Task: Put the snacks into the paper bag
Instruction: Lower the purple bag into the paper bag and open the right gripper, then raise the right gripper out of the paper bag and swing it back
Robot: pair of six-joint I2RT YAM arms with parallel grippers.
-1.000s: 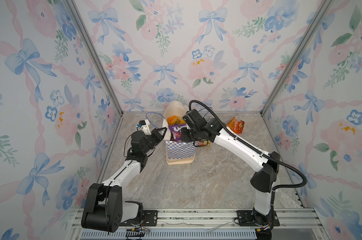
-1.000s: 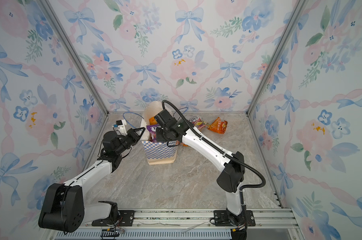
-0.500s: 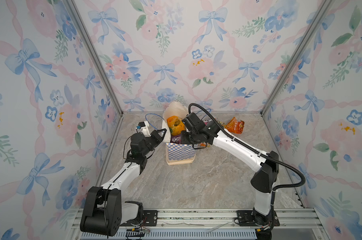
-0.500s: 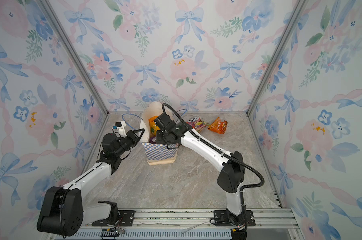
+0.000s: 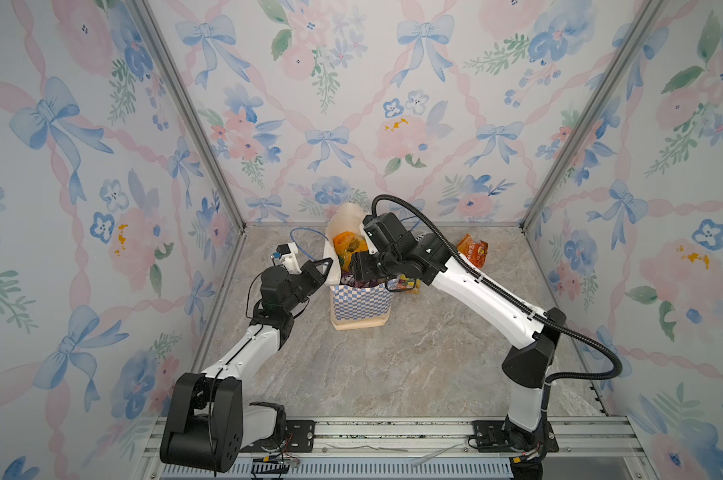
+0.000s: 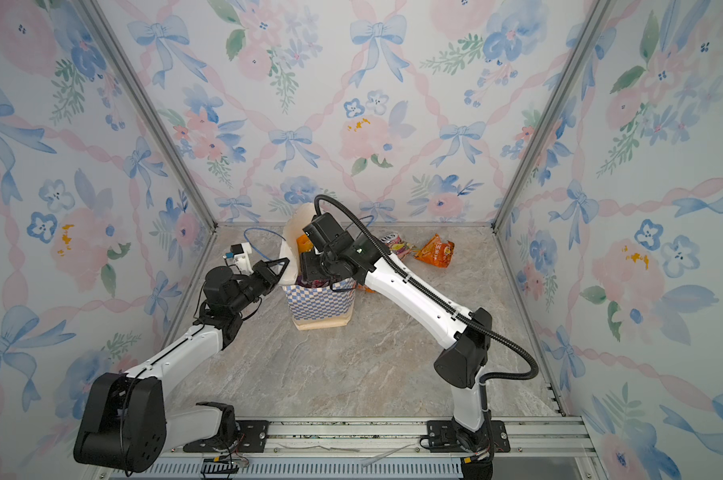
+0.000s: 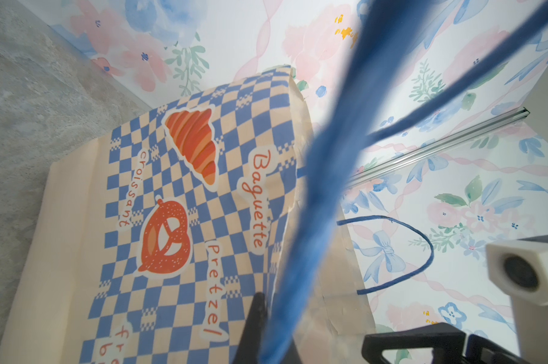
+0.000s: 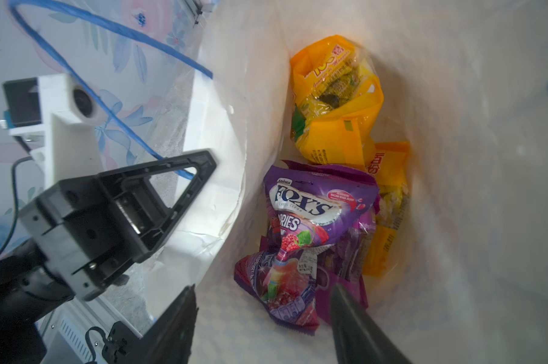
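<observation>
Paper bag (image 5: 362, 305) rim clamped in L gripper (image 5: 328, 262); R gripper (image 8: 263, 285) wide, empty, over snacks (image 8: 310, 208) inside. Risk: R withdrawal snags bag wall, tips it.

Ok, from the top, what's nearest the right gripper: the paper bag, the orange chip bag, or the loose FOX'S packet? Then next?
1. paper bag: the right gripper is at its mouth.
2. FOX'S packet: loose, off to the right.
3. orange chip bag: farther right still.

Cream paper bag (image 5: 362, 305) w/ blue-cream check band, orange croissant & pretzel prints, blue cord handle (image 7: 313, 205). Inside: purple FOX'S pack (image 8: 310, 220) w/ red berries, yellow-orange packs (image 8: 332, 104). Orange chip bag (image 5: 473, 249) on grey marbled floor (image 5: 393, 374); walls (image 5: 351, 104) pale w/ blue bows, pink ribbons.
</observation>
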